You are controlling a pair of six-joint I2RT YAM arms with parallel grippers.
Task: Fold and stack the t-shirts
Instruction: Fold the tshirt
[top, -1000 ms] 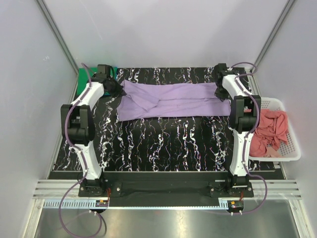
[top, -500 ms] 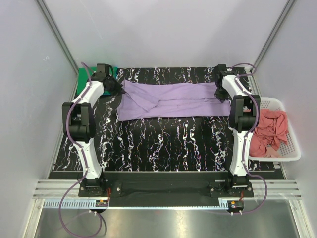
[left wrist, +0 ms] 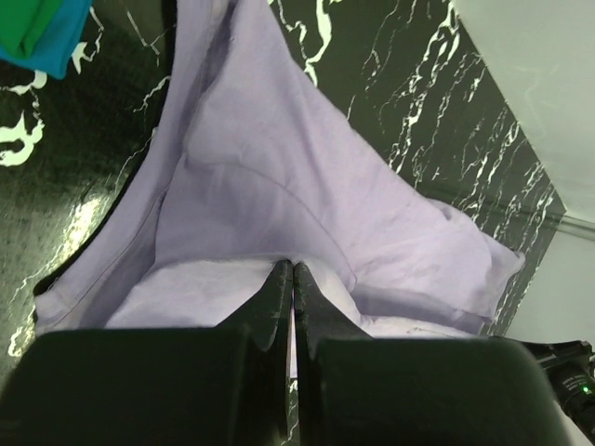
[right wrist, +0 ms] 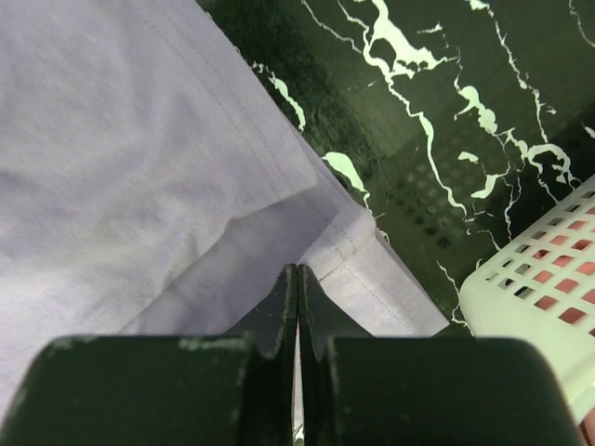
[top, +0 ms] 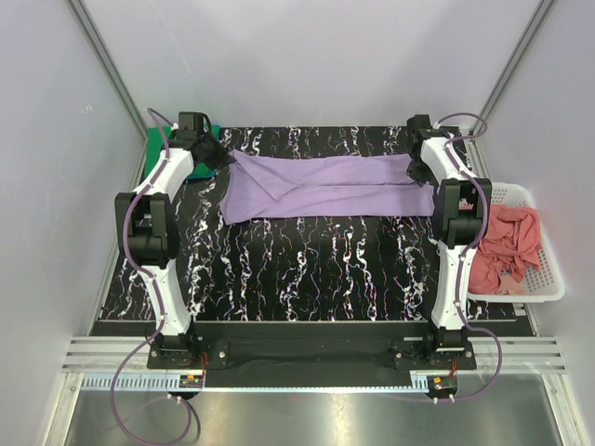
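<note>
Two arms reach far forward with their elbows raised, and each wrist is turned inward over the far part of the tabletop (top: 307,269). The left pincer (top: 219,156) is clenched on the left end of the light purple t-shirt (top: 325,189), the right pincer (top: 415,171) on its right end. The shirt lies stretched across the tabletop between them. The top view shows the salmon pink t-shirt (top: 507,243) inside the white basket (top: 550,279) and the green t-shirt (top: 154,144) at the far left corner. The left wrist view adds a blue cloth (left wrist: 58,46) touching the green one. The right wrist view shows the hem stitching.
</note>
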